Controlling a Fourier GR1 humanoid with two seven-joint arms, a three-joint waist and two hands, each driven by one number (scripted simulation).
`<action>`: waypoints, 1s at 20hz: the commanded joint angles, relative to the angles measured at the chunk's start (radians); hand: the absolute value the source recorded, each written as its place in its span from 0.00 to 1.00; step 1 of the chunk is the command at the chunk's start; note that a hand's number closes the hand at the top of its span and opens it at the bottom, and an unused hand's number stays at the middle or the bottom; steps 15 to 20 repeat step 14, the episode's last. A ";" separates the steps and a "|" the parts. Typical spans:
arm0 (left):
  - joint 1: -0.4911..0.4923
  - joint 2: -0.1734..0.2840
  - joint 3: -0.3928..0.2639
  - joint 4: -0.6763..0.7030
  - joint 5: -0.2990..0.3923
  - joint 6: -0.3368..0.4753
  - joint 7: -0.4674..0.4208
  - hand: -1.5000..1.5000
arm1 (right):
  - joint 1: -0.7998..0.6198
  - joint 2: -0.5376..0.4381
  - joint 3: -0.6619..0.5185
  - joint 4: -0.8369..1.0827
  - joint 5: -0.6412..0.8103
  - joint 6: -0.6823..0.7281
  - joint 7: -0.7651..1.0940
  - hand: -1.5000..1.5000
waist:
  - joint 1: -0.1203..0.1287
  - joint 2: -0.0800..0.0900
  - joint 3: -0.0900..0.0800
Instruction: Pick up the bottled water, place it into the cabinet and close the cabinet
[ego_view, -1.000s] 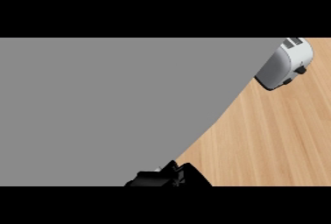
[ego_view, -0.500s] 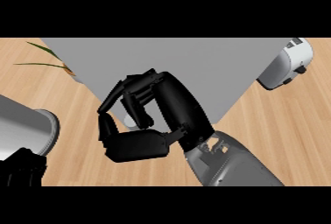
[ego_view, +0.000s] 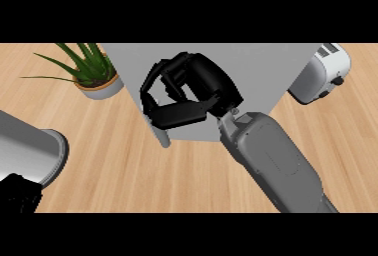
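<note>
Worktop scene, head view: cabinet, right robot hand, plant, toaster

Wooden worktop (ego_view: 155, 175) carrying a grey cabinet (ego_view: 258, 65) at top centre, seen from above; right robot hand (ego_view: 188, 92), black, on a grey forearm entering from the lower right, lies over the cabinet's left front part, fingers and thumb curled, clenched, whether on anything cannot be told; bottled water not visible. Left robot hand (ego_view: 16, 196), black, shows in part at the lower left edge in front of a grey cylinder, finger state cannot be told. Potted plant (ego_view: 92, 75) stands just left of the cabinet; white toaster (ego_view: 319, 75) at its right
</note>
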 joint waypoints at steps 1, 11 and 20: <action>-0.011 0.009 0.006 0.025 0.004 -0.022 0.018 1.00 | -0.085 -0.050 -0.123 0.217 0.011 0.009 -0.046 1.00 | 0.003 0.042 -0.002; -0.048 -0.005 0.001 0.004 -0.004 -0.007 0.031 1.00 | -0.042 -0.129 -0.160 0.257 -0.007 0.105 -0.146 1.00 | 0.013 0.052 -0.002; -0.079 -0.004 0.007 0.027 0.001 -0.017 0.036 1.00 | -0.058 -0.130 -0.163 0.268 -0.020 0.126 -0.141 1.00 | 0.012 0.057 -0.004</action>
